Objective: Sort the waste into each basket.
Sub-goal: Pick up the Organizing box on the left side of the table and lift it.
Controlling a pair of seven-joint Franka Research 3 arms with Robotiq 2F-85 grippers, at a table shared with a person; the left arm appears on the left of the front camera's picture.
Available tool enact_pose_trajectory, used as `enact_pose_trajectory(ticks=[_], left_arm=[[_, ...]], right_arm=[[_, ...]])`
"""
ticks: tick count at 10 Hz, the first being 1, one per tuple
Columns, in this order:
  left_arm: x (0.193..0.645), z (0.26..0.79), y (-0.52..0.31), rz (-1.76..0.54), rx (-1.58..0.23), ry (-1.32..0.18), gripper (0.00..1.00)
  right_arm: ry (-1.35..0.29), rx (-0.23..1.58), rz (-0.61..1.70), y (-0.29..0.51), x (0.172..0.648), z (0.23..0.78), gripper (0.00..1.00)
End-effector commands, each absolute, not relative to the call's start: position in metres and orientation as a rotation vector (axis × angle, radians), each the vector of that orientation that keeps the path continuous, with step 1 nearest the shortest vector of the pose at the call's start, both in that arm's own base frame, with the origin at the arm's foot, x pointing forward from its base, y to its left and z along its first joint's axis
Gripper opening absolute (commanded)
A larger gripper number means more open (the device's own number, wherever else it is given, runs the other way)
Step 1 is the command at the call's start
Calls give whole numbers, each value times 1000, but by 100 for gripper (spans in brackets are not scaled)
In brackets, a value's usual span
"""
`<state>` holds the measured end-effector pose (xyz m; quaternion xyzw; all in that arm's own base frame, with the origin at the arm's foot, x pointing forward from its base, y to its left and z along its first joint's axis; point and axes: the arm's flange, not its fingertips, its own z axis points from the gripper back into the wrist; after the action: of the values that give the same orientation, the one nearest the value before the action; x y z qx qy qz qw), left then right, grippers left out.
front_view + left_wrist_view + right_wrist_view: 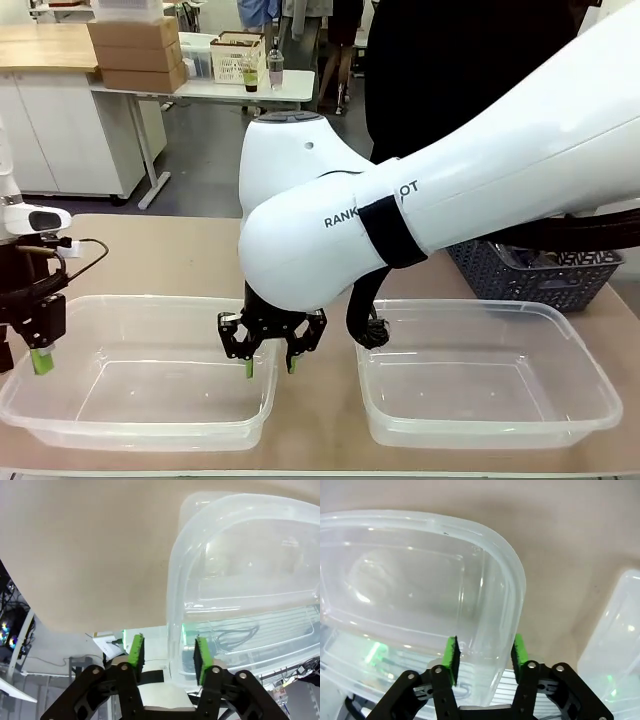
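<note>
While two clear plastic tubs sit side by side on the tan table point(180, 250), both grippers are at the left tub point(140, 425), one at each end. The right tub point(480, 425) stands just beside it with a narrow strip of table between them, and no gripper touches it.

The left gripper point(22, 358) hangs at the left tub's outer end, fingers pointing down over the rim. From its wrist camera, the left gripper point(168, 652) straddles the left tub point(240, 555) at its end wall: the wall rises between the green pads point(136, 652). One pad is close against the plastic and the other has a clear gap beside it, so the jaws are apart and nothing is clamped.

The right arm reaches across the middle, and the right gripper point(270, 366) is at the inner end of the left tub, next to the gap between the tubs. In the right wrist view, the right gripper point(485, 652) has the left tub point(420, 555) at a rounded corner, with one green pad point(451, 655) inside the wall and the other outside the rolled rim. The inner pad has a clear gap between it and the plastic, so they are not squeezing it. The right tub point(615, 630) shows at the edge of that view.

A dark grey mesh basket point(530, 270) stands behind the right tub.
</note>
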<state>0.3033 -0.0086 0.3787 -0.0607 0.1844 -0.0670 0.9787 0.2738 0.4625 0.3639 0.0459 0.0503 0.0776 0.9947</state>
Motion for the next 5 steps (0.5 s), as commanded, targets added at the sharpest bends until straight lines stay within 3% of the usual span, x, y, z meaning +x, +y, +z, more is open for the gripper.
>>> enact_pose_trajectory(ticks=[1,2,3,5], left_arm=[[286,368,-8,-141,-144,353,0],[286,367,-8,-141,-147,350,4],[285,368,-8,-135,-149,345,0],[286,370,-9,-121,-155,327,0]], right_arm=[[108,65,106,471,277,364,17],[110,63,101,470,277,364,8],[109,61,91,467,277,364,0],[103,44,78,463,278,360,0]])
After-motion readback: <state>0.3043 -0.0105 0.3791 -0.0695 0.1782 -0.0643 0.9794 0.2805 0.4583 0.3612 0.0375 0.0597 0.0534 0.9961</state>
